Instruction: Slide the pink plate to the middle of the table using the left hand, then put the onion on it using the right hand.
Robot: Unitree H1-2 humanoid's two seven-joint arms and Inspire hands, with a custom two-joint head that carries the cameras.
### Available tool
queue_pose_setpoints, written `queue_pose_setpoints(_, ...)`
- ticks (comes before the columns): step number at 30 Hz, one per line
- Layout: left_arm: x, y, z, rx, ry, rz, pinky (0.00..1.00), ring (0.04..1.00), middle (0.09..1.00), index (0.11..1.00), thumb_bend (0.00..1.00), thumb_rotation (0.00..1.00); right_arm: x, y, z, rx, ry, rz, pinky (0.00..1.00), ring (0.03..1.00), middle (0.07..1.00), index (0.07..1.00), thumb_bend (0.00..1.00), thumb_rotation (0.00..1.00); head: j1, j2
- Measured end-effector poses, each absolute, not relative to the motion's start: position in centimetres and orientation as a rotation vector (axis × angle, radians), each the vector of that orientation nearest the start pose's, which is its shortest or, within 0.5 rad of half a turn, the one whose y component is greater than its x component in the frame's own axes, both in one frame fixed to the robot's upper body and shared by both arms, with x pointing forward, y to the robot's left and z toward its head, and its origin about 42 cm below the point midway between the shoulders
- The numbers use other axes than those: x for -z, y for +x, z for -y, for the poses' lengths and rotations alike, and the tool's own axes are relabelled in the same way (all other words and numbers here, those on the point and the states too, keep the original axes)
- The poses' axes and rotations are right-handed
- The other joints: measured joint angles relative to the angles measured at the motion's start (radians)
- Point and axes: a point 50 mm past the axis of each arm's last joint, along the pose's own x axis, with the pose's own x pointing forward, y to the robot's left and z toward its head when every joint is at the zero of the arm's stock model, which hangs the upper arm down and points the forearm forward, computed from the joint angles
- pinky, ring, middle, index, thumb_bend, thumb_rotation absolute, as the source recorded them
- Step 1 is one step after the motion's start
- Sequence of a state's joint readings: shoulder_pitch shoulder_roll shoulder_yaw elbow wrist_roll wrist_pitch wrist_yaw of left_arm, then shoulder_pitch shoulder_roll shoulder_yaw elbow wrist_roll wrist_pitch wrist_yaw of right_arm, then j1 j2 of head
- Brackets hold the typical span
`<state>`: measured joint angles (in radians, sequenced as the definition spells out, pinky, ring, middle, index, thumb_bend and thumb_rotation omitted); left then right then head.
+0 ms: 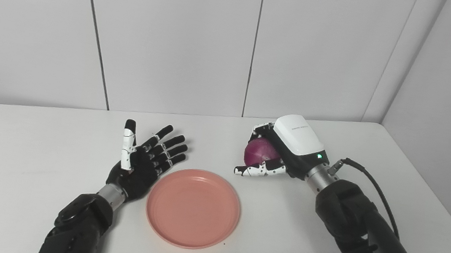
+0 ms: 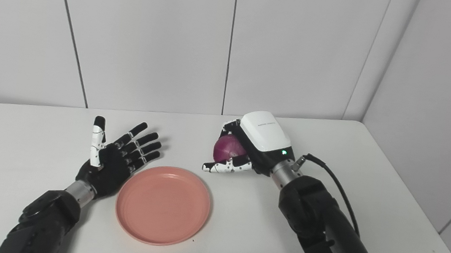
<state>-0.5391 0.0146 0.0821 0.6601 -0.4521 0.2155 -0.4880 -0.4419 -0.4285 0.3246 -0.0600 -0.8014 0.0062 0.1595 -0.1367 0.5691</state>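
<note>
Left eye view shows the right hand (image 1: 280,149) curled around the purple onion (image 1: 260,151), seemingly just off the table (image 1: 31,189). Pink plate (image 1: 193,208) lies just right of the left hand (image 1: 142,163), whose fingers are spread, holding nothing.

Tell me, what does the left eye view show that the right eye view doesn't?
Only the left eye view shows a wall panel seam at its far left edge.

Only the right eye view shows more of the right-hand wall and the table's right edge running down toward the bottom.

Both show the open left hand beside the empty pink plate, and the right hand with its fingers closed around the onion, beyond the plate.
</note>
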Motion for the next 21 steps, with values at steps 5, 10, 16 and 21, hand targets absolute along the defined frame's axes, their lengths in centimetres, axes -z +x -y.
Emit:
queue_pose_setpoints(5,-10.3,43.5,-15.3,0.542,-0.523,-0.248,0.85,0.795,0.793,0.938,0.85,0.99,-22.9,38.4,18.8,-0.369,-1.289,0.509,0.17,0.236,0.311,0.398,0.47,0.55,0.055,0.002)
queue_pose_setpoints(10,-10.3,43.3,-14.5,0.54,-0.527,-0.249,0.8,0.776,0.789,0.915,0.86,0.97,-21.9,38.2,17.0,-0.434,-1.289,0.542,0.2,0.263,0.332,0.429,0.46,0.53,0.12,0.003)
queue_pose_setpoints(16,-10.2,43.3,-13.8,0.537,-0.524,-0.243,0.81,0.78,0.791,0.915,0.86,0.98,-21.0,38.0,15.6,-0.479,-1.3,0.54,0.2,0.265,0.345,0.449,0.46,0.52,0.166,0.003)
queue_pose_setpoints(21,-10.0,43.2,-13.1,0.537,-0.531,-0.237,0.83,0.802,0.82,0.924,0.87,0.96,-19.8,37.9,14.6,-0.53,-1.298,0.536,0.17,0.233,0.321,0.43,0.47,0.37,0.198,0.002)
